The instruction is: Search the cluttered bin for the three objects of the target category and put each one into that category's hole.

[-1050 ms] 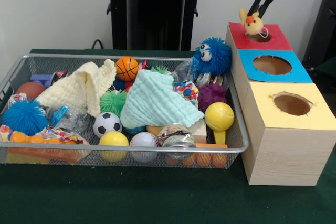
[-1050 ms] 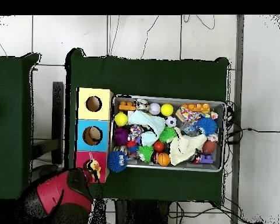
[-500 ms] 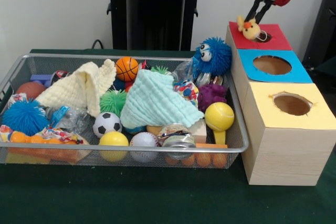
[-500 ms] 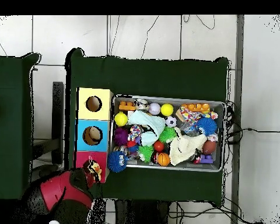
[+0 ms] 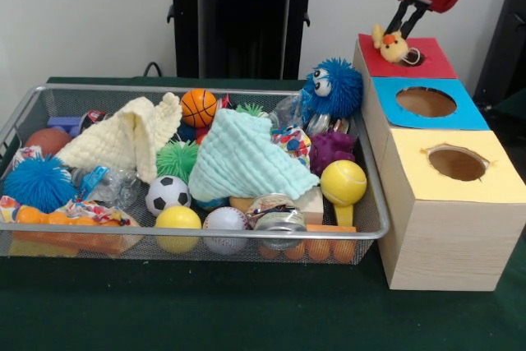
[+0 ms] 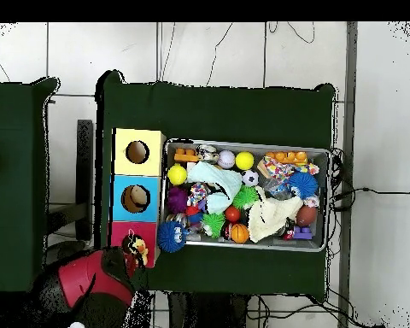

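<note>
Front view shows the hand (image 5: 402, 30) pinching a yellow chick toy (image 5: 392, 43) over the red box's top, just beside the hole (image 5: 411, 57). The toy seems to touch the red top, hard to say. The wire bin (image 5: 374, 228) beside it sits crammed.

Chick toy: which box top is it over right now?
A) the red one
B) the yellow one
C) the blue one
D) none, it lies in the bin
A. The chick hangs from the tool over the red top, right beside its hole; the blue top and yellow top have nothing over them.
</note>
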You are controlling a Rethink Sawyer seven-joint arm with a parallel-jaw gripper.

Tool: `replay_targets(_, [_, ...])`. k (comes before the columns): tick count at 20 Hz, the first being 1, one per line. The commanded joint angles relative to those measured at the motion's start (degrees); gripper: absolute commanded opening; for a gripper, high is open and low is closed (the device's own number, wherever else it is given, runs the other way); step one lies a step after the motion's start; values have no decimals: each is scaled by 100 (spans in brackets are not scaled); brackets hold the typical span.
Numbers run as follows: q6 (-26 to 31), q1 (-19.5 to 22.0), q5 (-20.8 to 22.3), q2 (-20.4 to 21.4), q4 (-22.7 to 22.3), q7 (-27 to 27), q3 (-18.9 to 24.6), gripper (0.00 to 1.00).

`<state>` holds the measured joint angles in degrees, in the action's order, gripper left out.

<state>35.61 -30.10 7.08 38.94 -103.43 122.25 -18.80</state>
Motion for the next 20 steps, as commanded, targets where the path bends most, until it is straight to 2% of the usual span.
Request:
replay_targets(1, [-183, 11, -396, -565, 424, 1395, 201, 0])
replay_targets(11, [-39, -3, -630, -589, 707, 1207, 338, 0])
replay_targets(20, [-29, 41, -776, -565, 598, 1061, 397, 0])
